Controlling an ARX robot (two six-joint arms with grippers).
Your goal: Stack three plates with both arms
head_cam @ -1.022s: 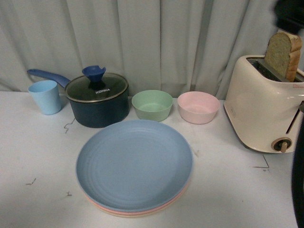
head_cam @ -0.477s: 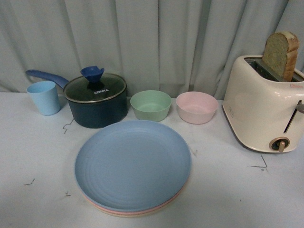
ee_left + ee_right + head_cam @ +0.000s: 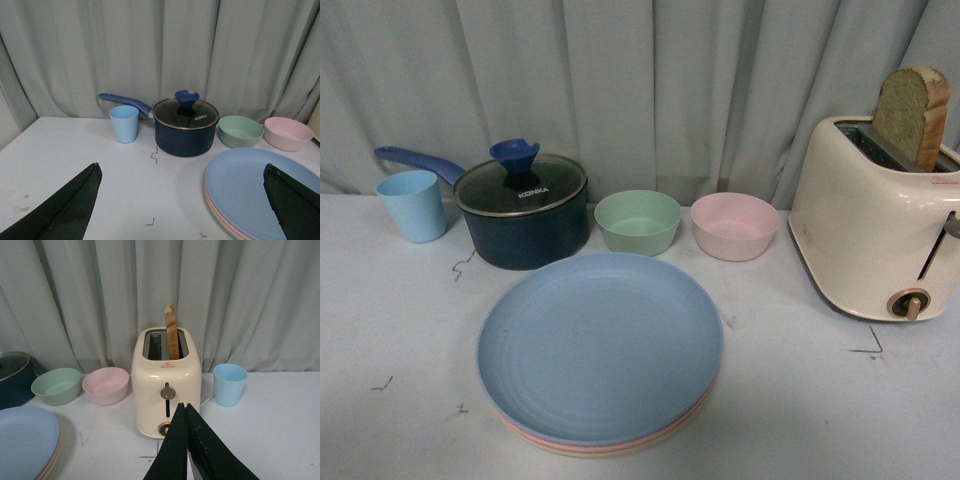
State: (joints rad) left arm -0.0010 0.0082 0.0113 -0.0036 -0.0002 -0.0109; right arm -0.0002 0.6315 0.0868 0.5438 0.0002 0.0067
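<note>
Three plates lie stacked on the white table near the front edge. The light blue plate (image 3: pixel 600 345) is on top, with the pink plate's rim (image 3: pixel 560 443) and the cream plate's rim (image 3: pixel 610 452) showing under it. No arm appears in the front view. In the left wrist view my left gripper (image 3: pixel 181 169) is open and empty, held above the table, with the blue plate (image 3: pixel 250 195) beside its one finger. In the right wrist view my right gripper (image 3: pixel 183 406) is shut on nothing, in front of the toaster, and the stack (image 3: pixel 25 440) lies far off to the side.
Behind the stack stand a dark saucepan with a lid (image 3: pixel 525 210), a light blue cup (image 3: pixel 415 205), a green bowl (image 3: pixel 639 221) and a pink bowl (image 3: pixel 735 225). A cream toaster (image 3: pixel 875 230) holding bread stands at the right, with another blue cup (image 3: pixel 230 384) beyond it. A curtain closes the back.
One second ago a dark arm showed at the right edge and top right corner of the front view; it has left that view. The stack has not moved.
</note>
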